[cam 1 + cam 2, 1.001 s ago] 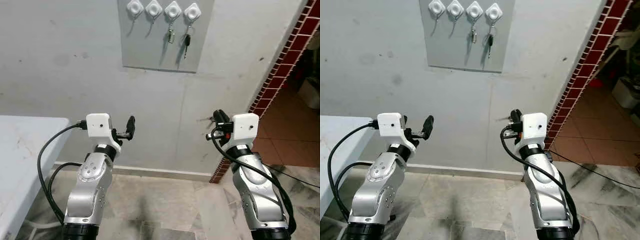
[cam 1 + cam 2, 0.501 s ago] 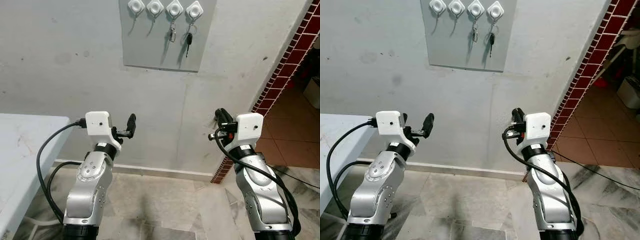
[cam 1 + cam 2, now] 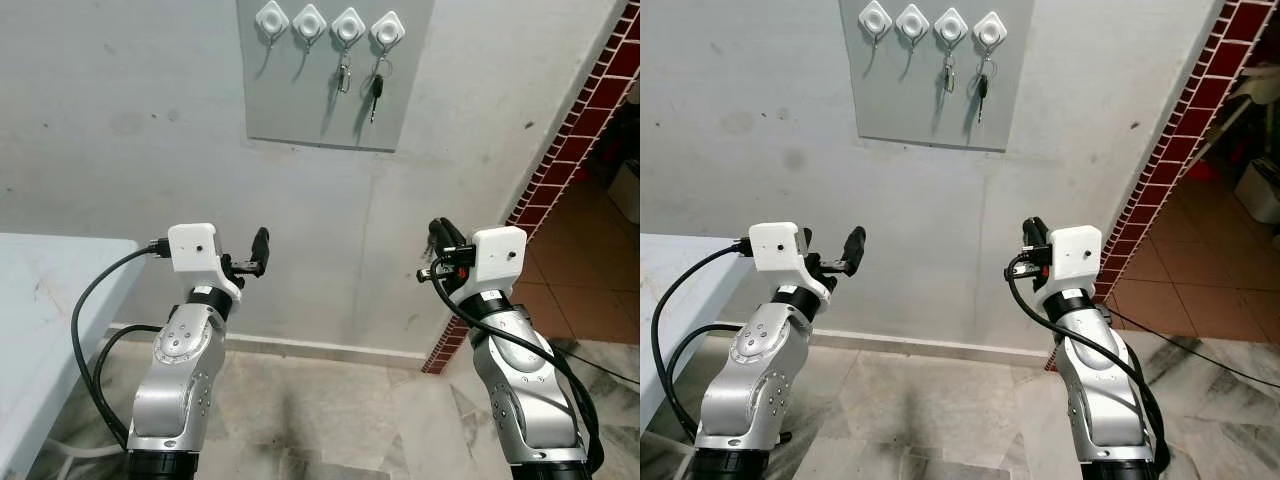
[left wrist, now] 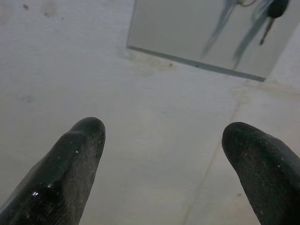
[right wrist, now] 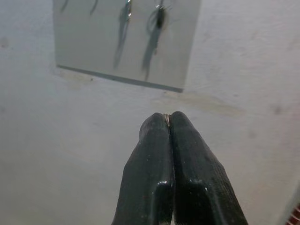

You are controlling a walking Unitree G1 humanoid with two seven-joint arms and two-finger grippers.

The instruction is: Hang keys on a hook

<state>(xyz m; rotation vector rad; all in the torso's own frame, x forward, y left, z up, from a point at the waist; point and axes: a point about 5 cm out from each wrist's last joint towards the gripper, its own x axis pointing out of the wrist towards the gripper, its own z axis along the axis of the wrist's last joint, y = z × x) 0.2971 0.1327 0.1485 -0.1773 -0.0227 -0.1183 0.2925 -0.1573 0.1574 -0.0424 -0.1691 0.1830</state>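
On the wall panel (image 3: 335, 75) two keys (image 3: 374, 88) hung from the right-hand hooks (image 3: 388, 30); two left hooks were free. The right gripper (image 5: 166, 123), pressed shut, perhaps pinched something thin; it should rise slowly toward a free hook. The left gripper (image 4: 164, 140) was wide open

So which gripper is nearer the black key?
Right. The right gripper sits below the black key, slightly to its right; the left gripper is below and farther off to its left.
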